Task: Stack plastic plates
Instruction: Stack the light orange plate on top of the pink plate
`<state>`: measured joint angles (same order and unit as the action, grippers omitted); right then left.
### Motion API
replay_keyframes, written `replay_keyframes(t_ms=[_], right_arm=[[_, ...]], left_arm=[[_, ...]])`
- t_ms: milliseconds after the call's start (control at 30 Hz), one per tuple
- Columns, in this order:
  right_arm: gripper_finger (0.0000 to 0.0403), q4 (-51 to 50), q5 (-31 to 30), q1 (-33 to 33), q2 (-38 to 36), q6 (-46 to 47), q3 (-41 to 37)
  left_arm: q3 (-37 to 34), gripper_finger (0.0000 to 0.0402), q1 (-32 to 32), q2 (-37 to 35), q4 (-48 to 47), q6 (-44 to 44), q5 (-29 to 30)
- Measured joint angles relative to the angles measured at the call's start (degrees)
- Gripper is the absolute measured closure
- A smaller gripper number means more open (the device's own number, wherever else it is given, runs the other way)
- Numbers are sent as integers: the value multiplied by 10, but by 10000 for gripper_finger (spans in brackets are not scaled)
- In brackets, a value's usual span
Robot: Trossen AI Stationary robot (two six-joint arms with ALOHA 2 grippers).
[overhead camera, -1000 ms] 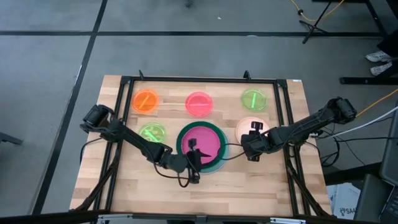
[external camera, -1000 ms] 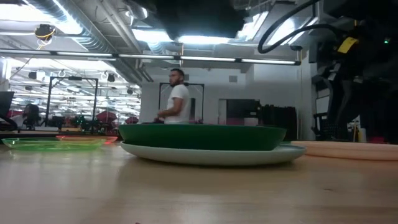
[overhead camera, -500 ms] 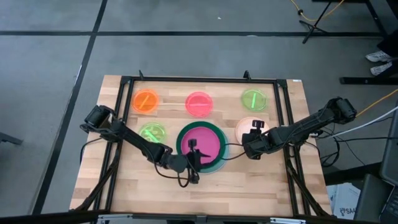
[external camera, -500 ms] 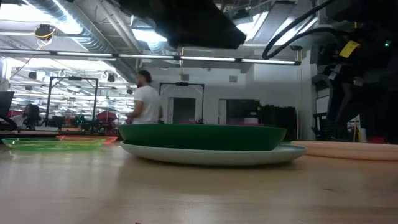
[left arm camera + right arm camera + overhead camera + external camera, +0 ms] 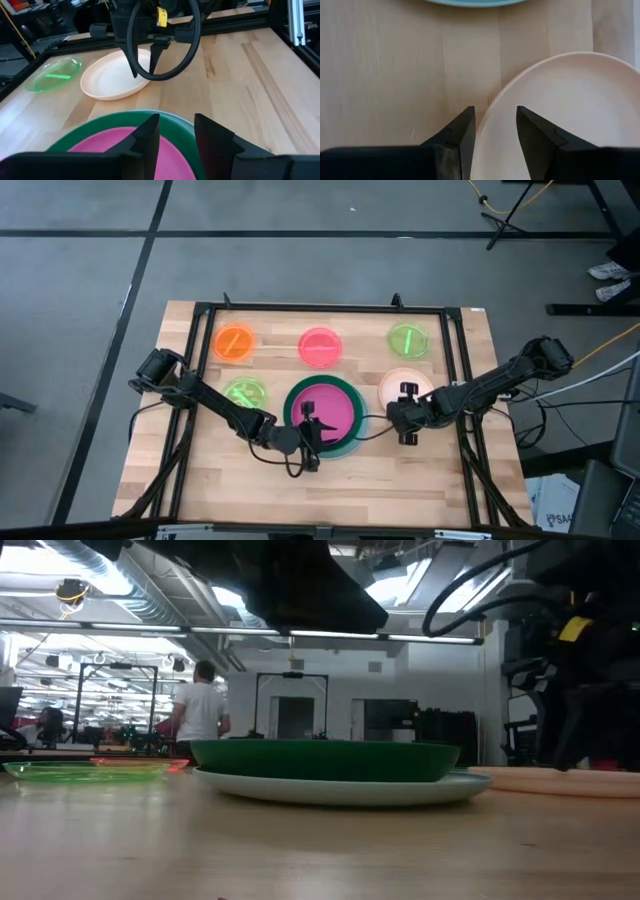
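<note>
R hand (image 5: 494, 125) fingers apart astride peach plate (image 5: 560, 115) rim.

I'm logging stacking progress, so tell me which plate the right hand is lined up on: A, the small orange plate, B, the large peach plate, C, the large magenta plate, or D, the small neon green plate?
B: the right hand straddles the rim of the large round peach plastic plate, fingers open.

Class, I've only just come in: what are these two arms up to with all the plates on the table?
They are stacking plates. Magenta plate lies in the dark green plate, which sits on a pale blue plate. The left gripper hovers open over that stack. The right gripper straddles the peach plate rim, open. The small orange, pink and two neon green plates lie unstacked.
</note>
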<state>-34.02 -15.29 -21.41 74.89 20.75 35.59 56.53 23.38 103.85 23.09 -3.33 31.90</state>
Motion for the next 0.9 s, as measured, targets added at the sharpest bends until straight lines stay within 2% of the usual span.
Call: replay_keyframes(t_ms=[533, 667, 900], right_arm=[[276, 45, 3, 0, 0, 44, -56], [306, 47, -1, 0, 0, 43, -62], [388, 46, -3, 0, 0, 26, -64]], left_arm=[[0, 285, 0, 0, 0, -1, 0], [0, 285, 0, 0, 0, -1, 0], [0, 285, 0, 0, 1, -6, 0]])
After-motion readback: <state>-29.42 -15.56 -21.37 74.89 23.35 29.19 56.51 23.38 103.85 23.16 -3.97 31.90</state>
